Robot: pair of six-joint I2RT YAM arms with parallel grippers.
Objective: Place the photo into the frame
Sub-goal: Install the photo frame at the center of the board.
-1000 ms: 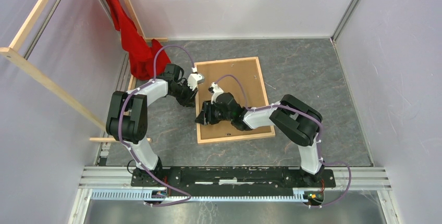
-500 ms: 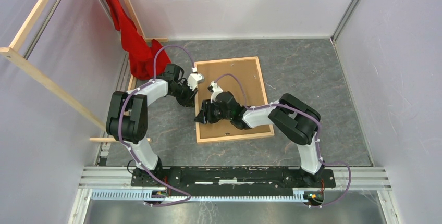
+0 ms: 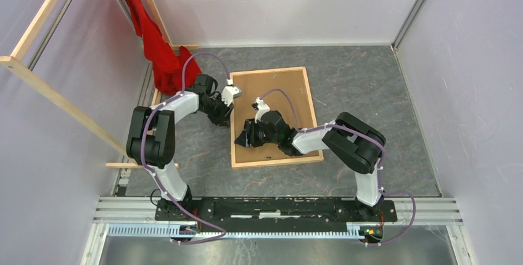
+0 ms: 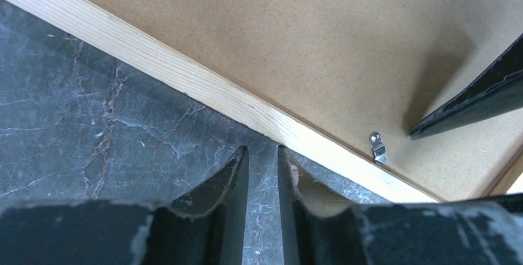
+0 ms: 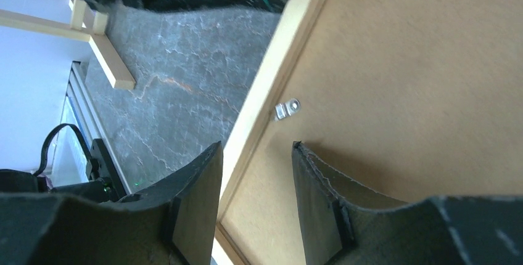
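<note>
Your left fingers [image 4: 237, 172] stand released, only a thin slit between them with nothing in it, grey stone showing through. Their tips sit low over the worktop [image 3: 370, 86] just outside the left side of the frame [image 3: 268, 71], about halfway along that side; whether they touch the wood I cannot tell. Your right fingers [image 5: 200, 179] are spread wider and sit just inside that same left side nearer to you, neither finger out over the worktop. They are not clenched on it: a strip of panel shows between the wood and one finger. A small metal clip [image 5: 287, 110] lies on the panel just inside the wood, a little ahead of those tips, and your left wrist view shows one like it [image 4: 377, 146]. The frame lies flat, back side up, in the middle of the worktop, turned slightly askew, with the panel filling its opening. A red cloth [image 3: 161, 55] hangs at the far left corner, beside long wooden rails [image 3: 55, 95].
</note>
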